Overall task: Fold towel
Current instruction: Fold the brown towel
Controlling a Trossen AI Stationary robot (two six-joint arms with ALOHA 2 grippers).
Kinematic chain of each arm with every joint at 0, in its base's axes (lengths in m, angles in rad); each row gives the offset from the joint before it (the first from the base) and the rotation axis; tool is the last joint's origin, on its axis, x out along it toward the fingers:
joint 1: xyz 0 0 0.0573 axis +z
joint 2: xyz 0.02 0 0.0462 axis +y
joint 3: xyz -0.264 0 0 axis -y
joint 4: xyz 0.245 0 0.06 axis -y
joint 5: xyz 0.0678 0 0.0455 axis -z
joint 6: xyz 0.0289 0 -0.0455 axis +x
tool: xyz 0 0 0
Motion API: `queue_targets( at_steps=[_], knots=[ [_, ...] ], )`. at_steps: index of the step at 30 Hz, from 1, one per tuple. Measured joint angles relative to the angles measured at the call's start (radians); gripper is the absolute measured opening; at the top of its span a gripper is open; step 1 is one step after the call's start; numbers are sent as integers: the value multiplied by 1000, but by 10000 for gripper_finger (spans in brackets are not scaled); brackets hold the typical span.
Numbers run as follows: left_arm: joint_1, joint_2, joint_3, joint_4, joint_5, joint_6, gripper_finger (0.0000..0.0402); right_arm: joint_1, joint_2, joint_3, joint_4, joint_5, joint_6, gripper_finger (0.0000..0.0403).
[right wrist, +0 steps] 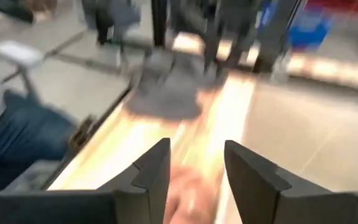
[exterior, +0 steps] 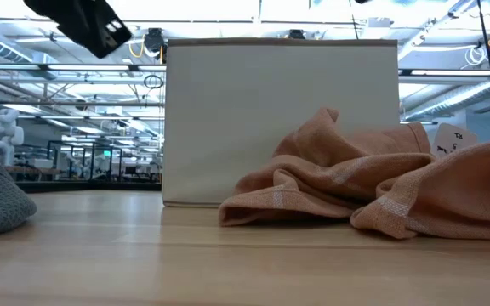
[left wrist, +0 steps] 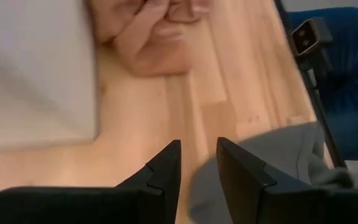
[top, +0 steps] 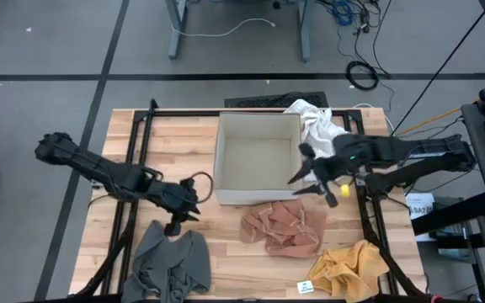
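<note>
Several crumpled towels lie on the wooden table. A salmon towel (top: 285,227) (exterior: 356,187) rests in front of the open box (top: 255,198), a grey one (top: 173,265) (left wrist: 278,155) at the near left, a yellow one (top: 352,269) at the near right. A white towel (top: 318,122) lies by the box's far right corner. My left gripper (top: 194,210) (left wrist: 197,146) hangs open above bare wood between the box and the grey towel. My right gripper (top: 303,183) (right wrist: 197,146) is open over the box's near right corner, above the salmon towel's far edge.
The box (exterior: 279,119) fills the table's middle. Black frame rails (top: 133,168) run along the table's left and right sides. A person in blue trousers (left wrist: 340,74) shows beyond the table's edge. Bare wood lies between the grey and salmon towels.
</note>
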Motion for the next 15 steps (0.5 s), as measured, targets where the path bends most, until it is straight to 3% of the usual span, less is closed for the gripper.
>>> queue_targets(
  at_steps=[10, 15],
  knots=[
    [-28, 295, -4, 338, 10, 103, 108, 126, 200, 0, -272, 7, 203, 137],
    [-28, 416, -4, 464, 9, 105, 108, 195, 286, 5, -342, 181, 297, 137]
  ],
)
